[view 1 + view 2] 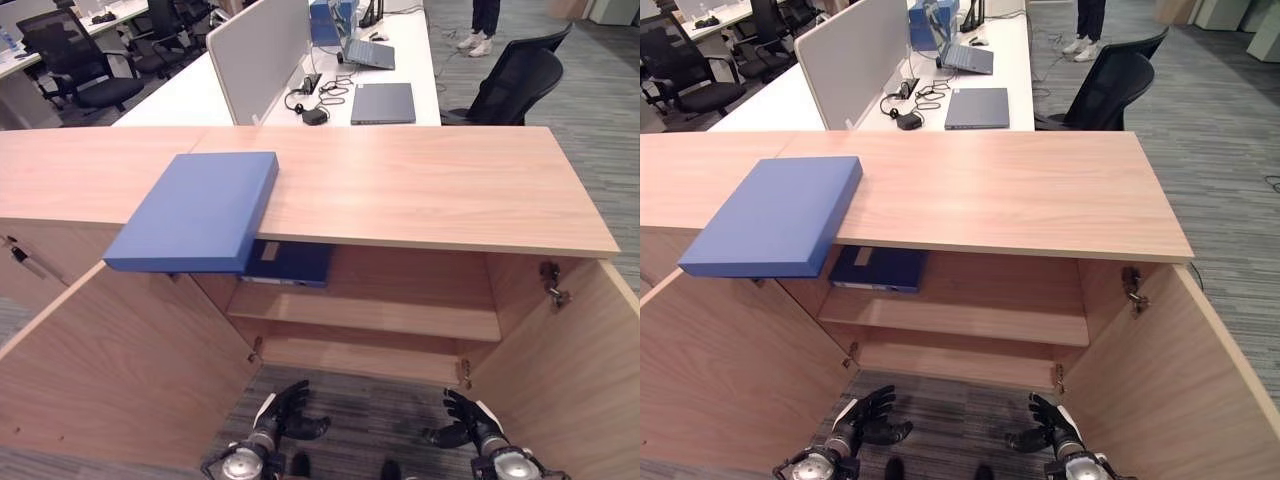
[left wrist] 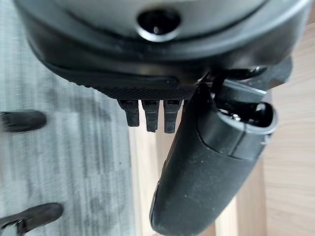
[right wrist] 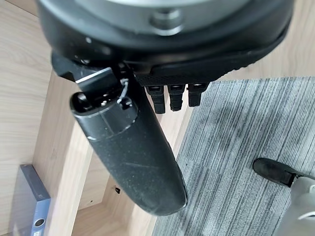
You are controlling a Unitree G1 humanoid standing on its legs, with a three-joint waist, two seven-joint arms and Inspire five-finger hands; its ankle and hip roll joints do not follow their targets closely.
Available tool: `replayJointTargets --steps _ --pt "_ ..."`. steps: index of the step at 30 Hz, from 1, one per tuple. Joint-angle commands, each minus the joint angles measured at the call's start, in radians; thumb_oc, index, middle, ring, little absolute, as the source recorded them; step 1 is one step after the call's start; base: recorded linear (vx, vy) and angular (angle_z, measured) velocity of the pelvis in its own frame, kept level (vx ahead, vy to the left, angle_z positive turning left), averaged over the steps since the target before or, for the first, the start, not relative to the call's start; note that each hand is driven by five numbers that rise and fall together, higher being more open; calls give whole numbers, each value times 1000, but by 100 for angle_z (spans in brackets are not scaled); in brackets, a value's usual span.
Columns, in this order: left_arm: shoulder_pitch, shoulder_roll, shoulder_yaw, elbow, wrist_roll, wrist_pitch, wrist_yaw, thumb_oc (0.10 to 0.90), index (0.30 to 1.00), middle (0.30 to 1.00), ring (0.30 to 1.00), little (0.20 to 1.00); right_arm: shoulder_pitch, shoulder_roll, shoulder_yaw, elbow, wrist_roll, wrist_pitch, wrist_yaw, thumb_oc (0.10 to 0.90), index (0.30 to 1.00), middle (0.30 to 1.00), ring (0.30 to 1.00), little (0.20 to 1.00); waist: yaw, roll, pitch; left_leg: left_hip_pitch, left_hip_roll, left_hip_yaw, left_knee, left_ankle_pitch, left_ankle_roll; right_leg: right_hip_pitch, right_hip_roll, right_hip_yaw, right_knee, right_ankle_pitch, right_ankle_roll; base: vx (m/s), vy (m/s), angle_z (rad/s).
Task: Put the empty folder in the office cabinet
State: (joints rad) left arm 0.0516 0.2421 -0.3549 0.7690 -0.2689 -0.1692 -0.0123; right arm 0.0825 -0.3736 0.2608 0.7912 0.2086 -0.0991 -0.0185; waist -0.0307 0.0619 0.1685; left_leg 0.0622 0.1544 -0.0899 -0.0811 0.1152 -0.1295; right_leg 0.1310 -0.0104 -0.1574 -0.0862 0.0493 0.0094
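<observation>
A large blue folder [image 1: 195,212] lies flat on the wooden cabinet top [image 1: 420,185] at its left, with a corner overhanging the front edge. Under it, a darker blue folder [image 1: 290,263] lies on the upper shelf [image 1: 370,312] inside the cabinet, and its spine also shows in the right wrist view [image 3: 32,206]. Both cabinet doors stand wide open. My left hand [image 1: 285,408] and right hand [image 1: 462,418] hang low over the carpet in front of the cabinet. Both hands are open with relaxed fingers and hold nothing. They are well below and clear of both folders.
The left door [image 1: 120,370] and right door [image 1: 570,380] swing out towards me on either side of the hands. Behind the cabinet stand white desks with a grey laptop [image 1: 383,102], cables, a divider screen and black office chairs [image 1: 515,80]. A person's legs [image 1: 478,30] stand far back.
</observation>
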Motion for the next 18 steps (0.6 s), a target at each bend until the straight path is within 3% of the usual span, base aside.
replayJointTargets --steps 1,18 --pt "-42 47 12 -54 3 -69 -12 800 900 900 900 900 -52 23 8 -51 22 -54 6 800 900 900 900 900 19 -61 -30 25 5 20 4 -63 -7 32 -115 111 52 -93 115 13 86 -19" --pt "-36 64 28 -68 21 -71 -4 800 900 900 900 900 -28 55 2 -15 4 -36 10 800 900 900 900 900 6 -80 -56 66 -44 73 -6 -118 38 14 -175 150 60 -69 161 8 62 -12"
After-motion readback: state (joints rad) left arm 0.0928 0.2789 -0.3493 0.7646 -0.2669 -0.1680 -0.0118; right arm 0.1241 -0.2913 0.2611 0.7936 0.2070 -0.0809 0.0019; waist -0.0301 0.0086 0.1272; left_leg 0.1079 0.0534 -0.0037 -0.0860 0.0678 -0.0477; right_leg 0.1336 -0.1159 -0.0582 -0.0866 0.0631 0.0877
